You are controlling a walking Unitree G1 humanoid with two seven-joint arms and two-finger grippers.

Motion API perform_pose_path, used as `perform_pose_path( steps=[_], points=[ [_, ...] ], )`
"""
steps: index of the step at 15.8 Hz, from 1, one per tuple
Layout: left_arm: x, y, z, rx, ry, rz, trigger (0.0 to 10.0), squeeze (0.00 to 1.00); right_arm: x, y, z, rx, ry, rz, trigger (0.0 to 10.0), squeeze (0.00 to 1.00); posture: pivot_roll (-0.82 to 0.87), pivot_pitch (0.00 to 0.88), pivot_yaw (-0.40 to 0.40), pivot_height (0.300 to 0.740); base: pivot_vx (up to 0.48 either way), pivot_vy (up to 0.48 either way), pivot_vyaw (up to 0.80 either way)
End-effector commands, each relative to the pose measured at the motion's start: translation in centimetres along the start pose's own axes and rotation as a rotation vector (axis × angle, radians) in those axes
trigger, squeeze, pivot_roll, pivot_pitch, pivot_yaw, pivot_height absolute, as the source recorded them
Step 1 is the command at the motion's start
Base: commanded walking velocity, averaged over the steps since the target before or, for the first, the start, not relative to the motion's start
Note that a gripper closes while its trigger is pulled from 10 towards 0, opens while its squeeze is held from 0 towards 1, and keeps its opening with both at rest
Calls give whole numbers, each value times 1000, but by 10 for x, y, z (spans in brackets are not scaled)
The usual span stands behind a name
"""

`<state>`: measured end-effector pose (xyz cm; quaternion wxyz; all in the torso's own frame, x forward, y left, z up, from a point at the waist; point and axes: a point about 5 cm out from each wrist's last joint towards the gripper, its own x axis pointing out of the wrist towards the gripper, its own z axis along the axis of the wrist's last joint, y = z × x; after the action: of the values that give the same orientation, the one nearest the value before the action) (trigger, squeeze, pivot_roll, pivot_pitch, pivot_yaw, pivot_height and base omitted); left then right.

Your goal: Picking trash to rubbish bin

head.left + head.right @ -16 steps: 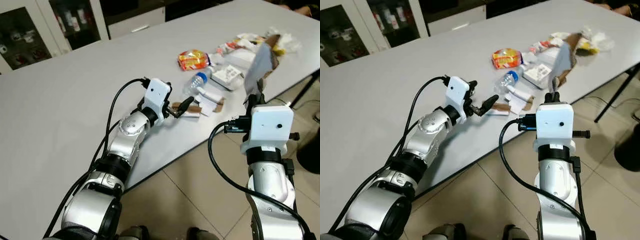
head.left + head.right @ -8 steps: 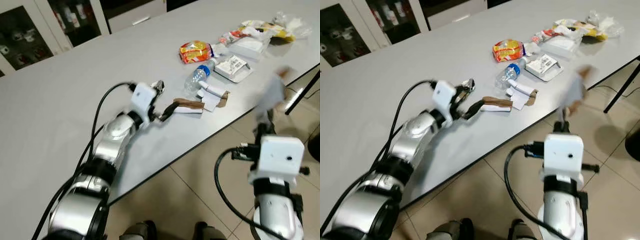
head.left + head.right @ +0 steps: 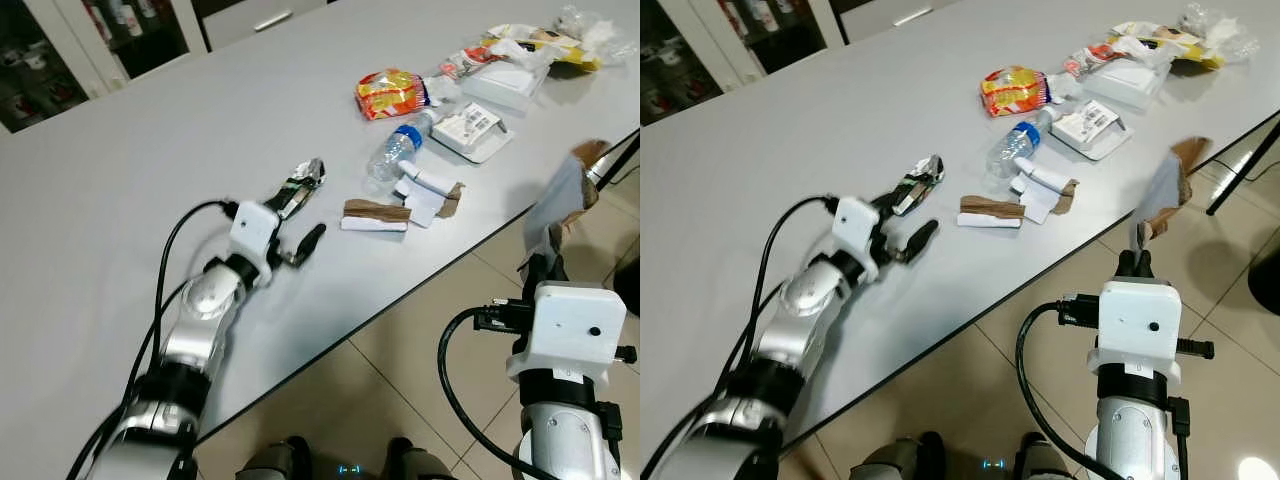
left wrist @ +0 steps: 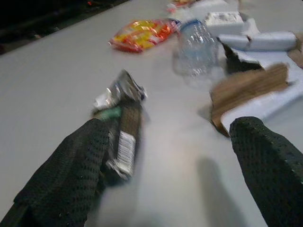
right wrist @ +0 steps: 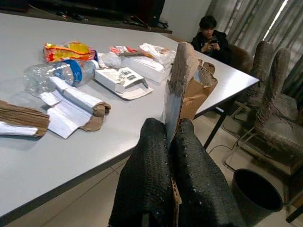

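My left gripper (image 3: 298, 222) stands open low over the grey table (image 3: 150, 150). A dark and silver foil wrapper (image 4: 121, 124) lies between its fingers, against one of them. My right gripper (image 5: 173, 135) is shut on a torn piece of brown and grey cardboard (image 3: 560, 200), held upright off the table's edge, above the tiled floor. A black rubbish bin (image 5: 258, 196) stands on the floor beyond the table's corner.
More trash lies on the table: a brown and white paper strip (image 3: 375, 215), crumpled paper (image 3: 430, 195), a plastic bottle (image 3: 395, 155), an orange snack bag (image 3: 390, 92), a white box (image 3: 470, 128). A person (image 5: 213, 33) sits past the table beside padded chairs (image 5: 272, 94).
The camera has shifted. My left gripper has drawn back from the brown paper strip to the foil wrapper. My right gripper has carried the cardboard away from the table, out over the floor.
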<state>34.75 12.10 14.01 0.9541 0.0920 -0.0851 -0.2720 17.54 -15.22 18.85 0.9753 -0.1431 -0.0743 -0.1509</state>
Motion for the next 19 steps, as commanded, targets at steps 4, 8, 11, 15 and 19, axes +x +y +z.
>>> perform_pose_path(
  steps=[4,8,11,15,19],
  points=[
    [16,7,13,55,-6,10,10000,0,-6,1,8,12,-21,1,10000,0,-51,228,119,740,0,0,0],
    [37,-3,19,70,15,-36,10000,0,-14,0,8,10,8,-19,10000,0,-86,253,141,740,0,0,0],
    [52,-10,24,77,36,-37,10000,0,-19,-2,8,8,25,-33,10000,0,-109,267,146,740,0,0,0],
    [59,-9,24,94,72,8,10000,0,-22,-3,9,3,32,-36,10000,0,-129,271,143,740,0,0,0],
    [58,1,20,137,118,96,10000,0,-24,-3,10,-2,34,-37,10000,0,-140,272,137,740,0,0,0]
  ],
)
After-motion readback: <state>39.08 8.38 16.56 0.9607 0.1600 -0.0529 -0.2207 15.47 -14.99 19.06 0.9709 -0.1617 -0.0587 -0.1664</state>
